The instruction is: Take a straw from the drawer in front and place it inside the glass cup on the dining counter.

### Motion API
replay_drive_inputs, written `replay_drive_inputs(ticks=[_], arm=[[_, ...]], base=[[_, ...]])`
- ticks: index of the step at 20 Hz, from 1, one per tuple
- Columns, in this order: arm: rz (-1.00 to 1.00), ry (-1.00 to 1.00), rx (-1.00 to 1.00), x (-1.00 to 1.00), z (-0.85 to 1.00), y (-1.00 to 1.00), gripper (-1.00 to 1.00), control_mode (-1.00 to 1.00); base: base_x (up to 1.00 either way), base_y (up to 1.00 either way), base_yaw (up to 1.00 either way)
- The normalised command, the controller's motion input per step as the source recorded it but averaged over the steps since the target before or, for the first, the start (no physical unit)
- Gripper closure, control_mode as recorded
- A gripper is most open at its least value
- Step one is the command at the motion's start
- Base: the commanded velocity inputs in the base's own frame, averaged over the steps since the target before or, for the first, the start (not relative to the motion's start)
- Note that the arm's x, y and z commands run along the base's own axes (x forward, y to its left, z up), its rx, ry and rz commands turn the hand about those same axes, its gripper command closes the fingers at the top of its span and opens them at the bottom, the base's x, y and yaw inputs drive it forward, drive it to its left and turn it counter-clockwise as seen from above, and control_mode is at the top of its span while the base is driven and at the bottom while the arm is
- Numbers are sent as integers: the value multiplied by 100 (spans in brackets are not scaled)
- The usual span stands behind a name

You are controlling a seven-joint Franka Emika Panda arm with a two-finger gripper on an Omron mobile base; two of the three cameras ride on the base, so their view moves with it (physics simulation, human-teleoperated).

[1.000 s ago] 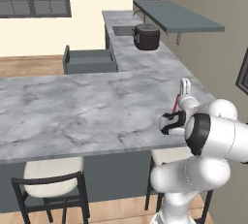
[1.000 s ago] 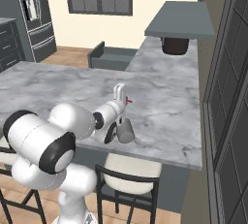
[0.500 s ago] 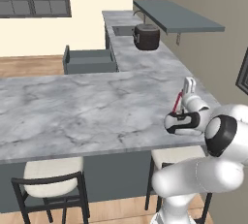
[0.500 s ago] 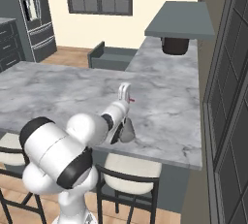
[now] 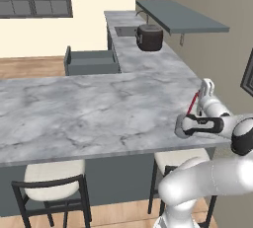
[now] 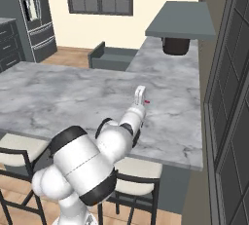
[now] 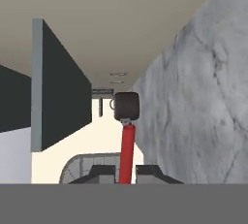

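Straw (image 7: 127,153) is pinched between the gripper (image 7: 126,173) tips, held over the dining counter (image 5: 89,113) near its right end; I can't spot the glass cup, so it could easily miss; a dark pot (image 5: 149,37) and the open drawer (image 5: 91,63) sit well back, nothing blocking.

The white arm reaches forward at a low angle, its gripper (image 7: 126,172) rolled sideways, fingers (image 7: 102,172) pinched close together.
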Motion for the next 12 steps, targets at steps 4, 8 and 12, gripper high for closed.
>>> replay_drive_inputs(ticks=[4,8,12], arm=[[0,0,-3,0,-12,-36,100,-100],[2,0,0,0,-3,-6,100,-100],[4,1,0,0,0,0,100,-100]], base=[[0,0,0],[0,0,0],[0,0,0]])
